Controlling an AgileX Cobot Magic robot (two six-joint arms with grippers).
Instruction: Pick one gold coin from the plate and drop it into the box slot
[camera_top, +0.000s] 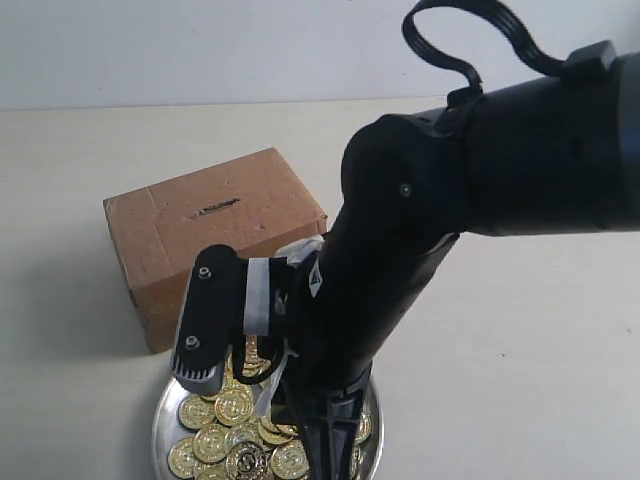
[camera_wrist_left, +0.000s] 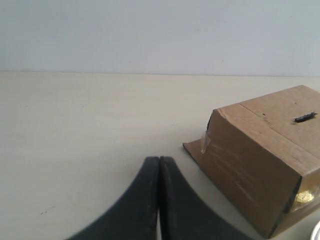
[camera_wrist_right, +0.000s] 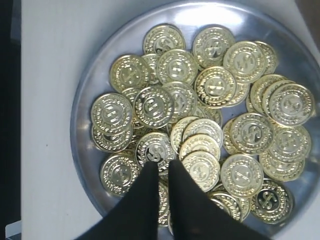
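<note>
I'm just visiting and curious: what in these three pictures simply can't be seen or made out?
- Right wrist view: whether the right gripper touches the coins; its fingers cover that spot.
- Exterior view: the gripper's tips and much of the plate, hidden by the right arm; the bottom edge cuts the plate off.
- Left wrist view: nearly all of the plate, out of frame past the bottom right corner; the inside of the box slot, too small and dark.

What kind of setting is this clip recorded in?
Probably a lab or test bench: a plain pale tabletop against a blank wall, with staged props, a slotted cardboard box and a metal plate heaped with gold coins.
</note>
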